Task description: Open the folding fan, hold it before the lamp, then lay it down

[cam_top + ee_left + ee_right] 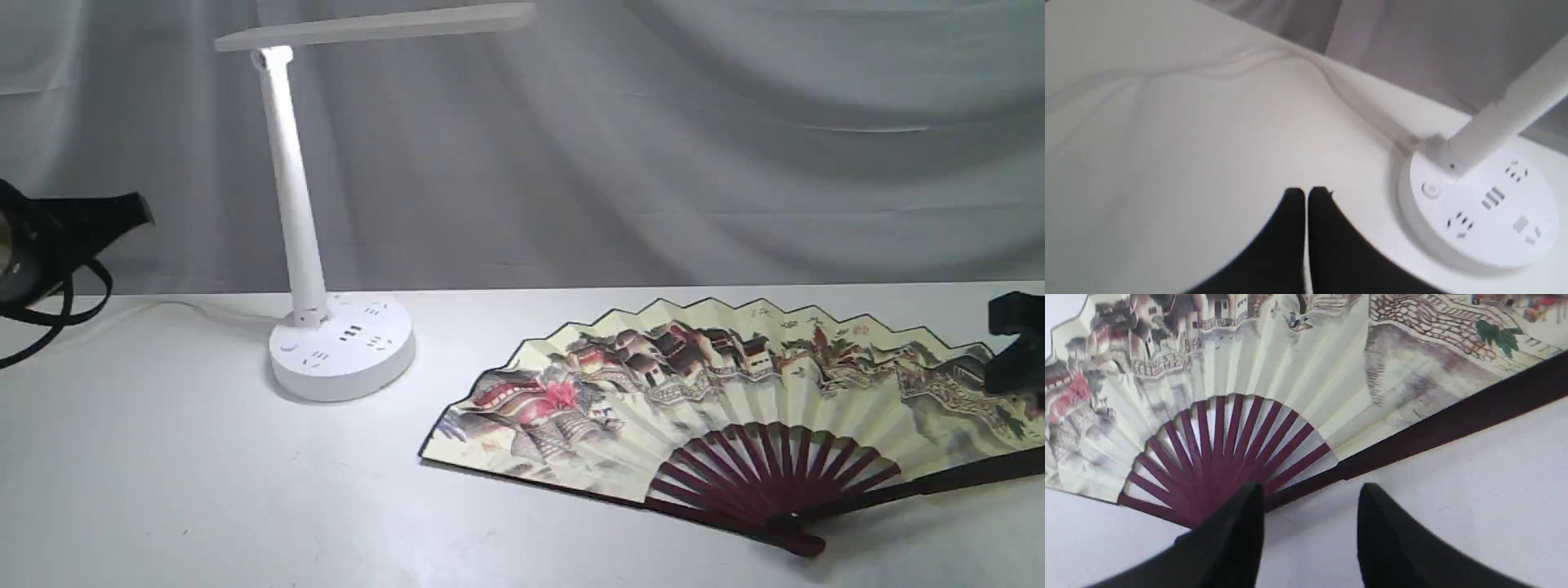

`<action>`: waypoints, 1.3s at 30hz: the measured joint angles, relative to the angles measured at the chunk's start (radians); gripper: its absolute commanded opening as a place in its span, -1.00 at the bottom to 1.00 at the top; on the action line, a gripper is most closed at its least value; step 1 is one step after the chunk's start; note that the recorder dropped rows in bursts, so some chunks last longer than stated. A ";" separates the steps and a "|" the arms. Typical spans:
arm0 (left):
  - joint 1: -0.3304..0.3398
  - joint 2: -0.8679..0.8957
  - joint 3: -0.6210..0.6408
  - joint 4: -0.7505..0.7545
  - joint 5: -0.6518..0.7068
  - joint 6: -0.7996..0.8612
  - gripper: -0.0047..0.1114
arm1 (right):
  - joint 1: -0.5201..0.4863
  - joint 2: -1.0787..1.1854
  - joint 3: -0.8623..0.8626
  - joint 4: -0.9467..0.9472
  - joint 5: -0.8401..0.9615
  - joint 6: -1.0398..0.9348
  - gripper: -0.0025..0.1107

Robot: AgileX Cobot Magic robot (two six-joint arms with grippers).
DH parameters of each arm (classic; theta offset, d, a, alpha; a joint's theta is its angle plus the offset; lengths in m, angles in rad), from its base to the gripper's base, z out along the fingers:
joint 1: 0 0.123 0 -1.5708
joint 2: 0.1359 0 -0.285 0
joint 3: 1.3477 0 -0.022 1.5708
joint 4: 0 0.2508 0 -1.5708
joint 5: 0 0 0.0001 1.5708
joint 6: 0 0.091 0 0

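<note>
1. The fan (735, 392) lay spread open on the table (204, 490), to the right of the lamp (292, 196) and apart from it.
2. The left gripper (1305, 195) was pinched closed on nothing, near the lamp's base.
3. The right gripper (1310, 490) hung with jaws apart and empty, well to the right of the fan's pivot.
</note>
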 measured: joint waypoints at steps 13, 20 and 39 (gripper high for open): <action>0.005 0.000 0.000 -0.789 0.217 1.016 -0.92 | 0.168 0.000 0.000 -0.271 -0.012 0.135 -0.38; 0.005 -0.030 0.000 -0.877 0.345 1.170 -0.92 | 0.189 0.000 0.000 -0.420 0.005 0.250 -0.38; 0.005 -0.102 0.050 -0.950 0.378 1.263 -0.92 | 0.231 -0.002 0.000 -0.607 0.111 0.427 -0.53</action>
